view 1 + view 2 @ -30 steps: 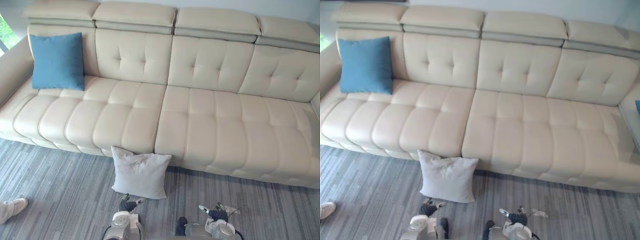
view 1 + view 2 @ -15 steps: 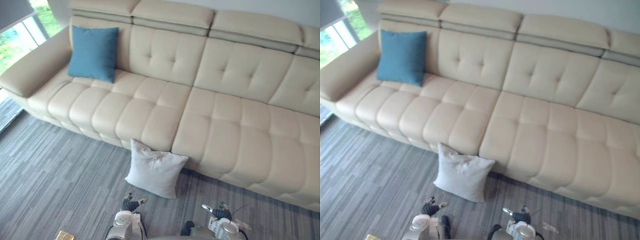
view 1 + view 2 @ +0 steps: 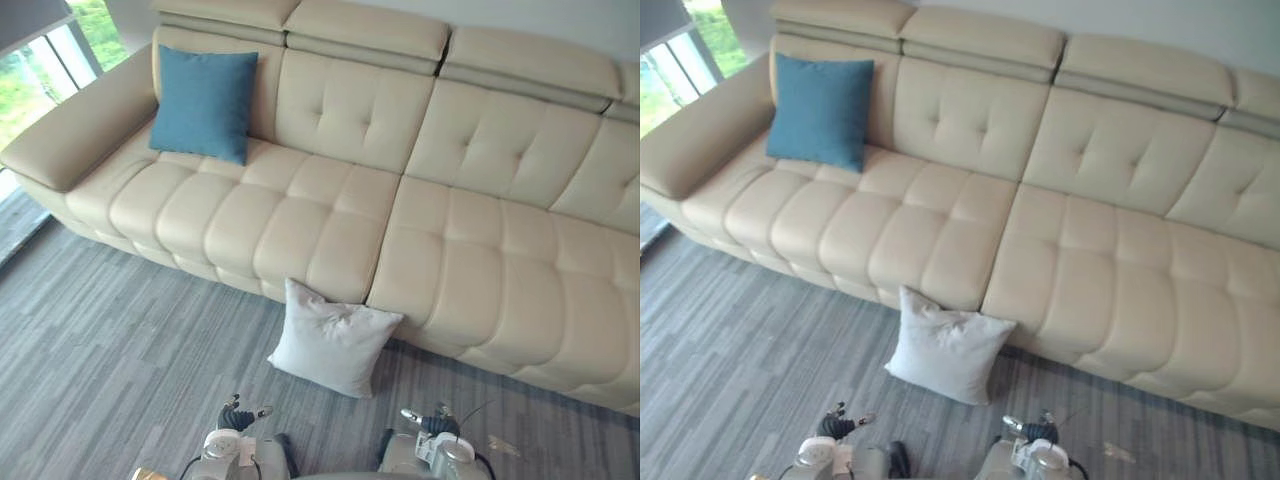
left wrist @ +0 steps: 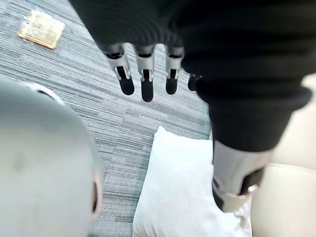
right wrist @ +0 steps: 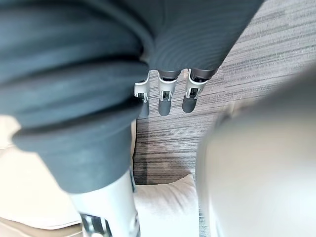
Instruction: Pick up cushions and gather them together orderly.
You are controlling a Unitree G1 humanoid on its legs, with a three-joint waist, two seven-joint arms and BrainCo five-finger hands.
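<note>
Blue cushion (image 3: 205,103); white cushion (image 3: 333,338); sofa (image 3: 330,210) cream, plain; carpet (image 3: 100,340) grey, fine light-dark streaks.

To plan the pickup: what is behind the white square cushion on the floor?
Behind the white square fabric cushion stands the front of the cream leather sofa; it leans there. The sofa's base behind it is covered.

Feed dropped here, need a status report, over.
Left hand, right hand open, empty. White cushion on floor against sofa front; blue cushion on sofa's left end. Flat tan thing on floor, left side.
</note>
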